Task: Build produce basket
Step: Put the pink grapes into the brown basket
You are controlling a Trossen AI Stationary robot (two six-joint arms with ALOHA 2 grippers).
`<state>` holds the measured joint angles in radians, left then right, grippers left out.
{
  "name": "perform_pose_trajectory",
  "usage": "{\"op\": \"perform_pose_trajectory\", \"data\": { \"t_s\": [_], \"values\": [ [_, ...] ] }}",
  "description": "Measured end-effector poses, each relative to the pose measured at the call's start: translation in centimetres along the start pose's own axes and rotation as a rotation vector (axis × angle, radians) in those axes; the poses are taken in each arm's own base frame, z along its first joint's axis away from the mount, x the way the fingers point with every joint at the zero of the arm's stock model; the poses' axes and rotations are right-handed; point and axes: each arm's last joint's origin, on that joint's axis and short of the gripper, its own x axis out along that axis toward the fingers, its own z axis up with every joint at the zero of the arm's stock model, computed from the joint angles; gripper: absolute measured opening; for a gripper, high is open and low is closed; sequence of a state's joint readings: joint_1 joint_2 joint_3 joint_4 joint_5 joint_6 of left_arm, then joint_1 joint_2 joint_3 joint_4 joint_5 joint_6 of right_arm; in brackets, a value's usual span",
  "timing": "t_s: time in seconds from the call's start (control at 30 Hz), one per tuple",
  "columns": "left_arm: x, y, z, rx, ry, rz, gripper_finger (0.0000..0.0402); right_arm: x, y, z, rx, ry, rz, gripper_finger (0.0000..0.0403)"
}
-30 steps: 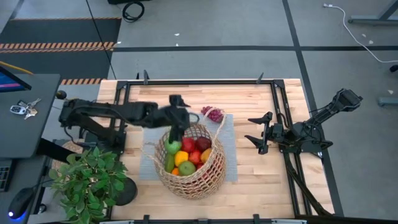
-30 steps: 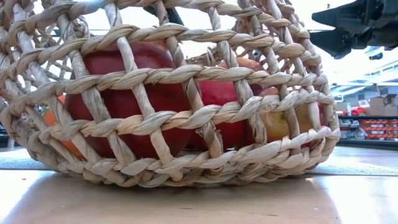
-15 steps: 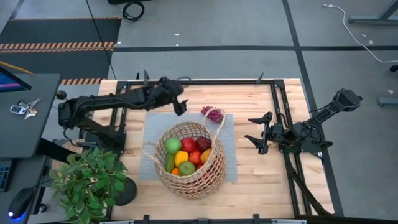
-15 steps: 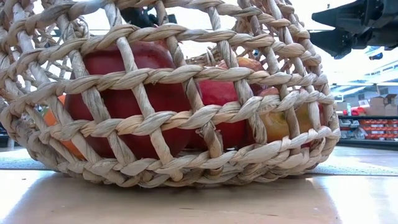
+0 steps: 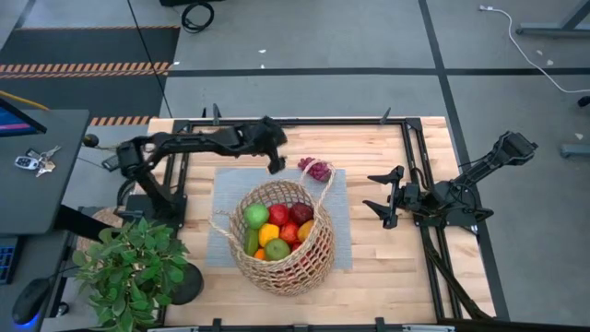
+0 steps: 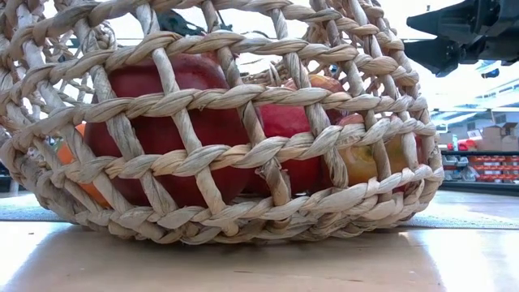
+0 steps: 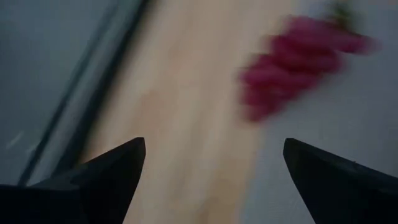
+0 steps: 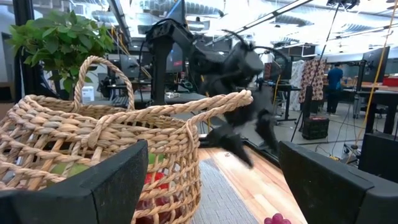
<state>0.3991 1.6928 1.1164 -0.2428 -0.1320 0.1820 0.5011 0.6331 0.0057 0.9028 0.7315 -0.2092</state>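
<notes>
Purple, knobbly toy grapes [image 5: 315, 169] lie near the surface's far edge, beside the round wicker basket [image 5: 281, 267]; we hover our left pincer [image 5: 274, 163] wide open, empty. They look light and bumpy, so we'd grip the bunch's middle.

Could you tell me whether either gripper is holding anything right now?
Nothing is held: the left gripper is open beside the grapes, and the right gripper waits open.

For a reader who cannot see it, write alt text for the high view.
A wicker basket of toy produce sits on a grey mat, grapes lying just outside it. The left gripper, jaws open, hovers beside the grapes; the right gripper waits aside.
</notes>
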Motion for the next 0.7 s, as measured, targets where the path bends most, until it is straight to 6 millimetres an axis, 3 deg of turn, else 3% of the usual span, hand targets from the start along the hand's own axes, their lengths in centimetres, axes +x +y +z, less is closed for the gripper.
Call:
{"op": "perform_pose_trajectory", "data": {
  "t_s": [0.13, 0.33, 0.5, 0.7],
  "values": [
    [2.2, -2.1, -0.1, 0.136, -0.048, -0.174, 0.0389, 0.0, 0.0, 0.0, 0.0, 0.0, 0.0, 0.0362],
    [2.8, -3.1, 1.1, 0.182, -0.238, -0.337, 0.0389, 0.0, 0.0, 0.0, 0.001, -0.001, 0.0, 0.0362],
    [2.8, -2.9, 1.8, 0.192, -0.318, -0.359, 0.0389, 0.0, 0.0, 0.0, -0.001, 0.001, 0.0, 0.0362],
    [4.4, -2.0, 1.7, 0.146, -0.343, -0.268, 0.0389, 0.0, 0.0, 0.0, 0.0, 0.0, 0.0, 0.0362]
  ]
}}
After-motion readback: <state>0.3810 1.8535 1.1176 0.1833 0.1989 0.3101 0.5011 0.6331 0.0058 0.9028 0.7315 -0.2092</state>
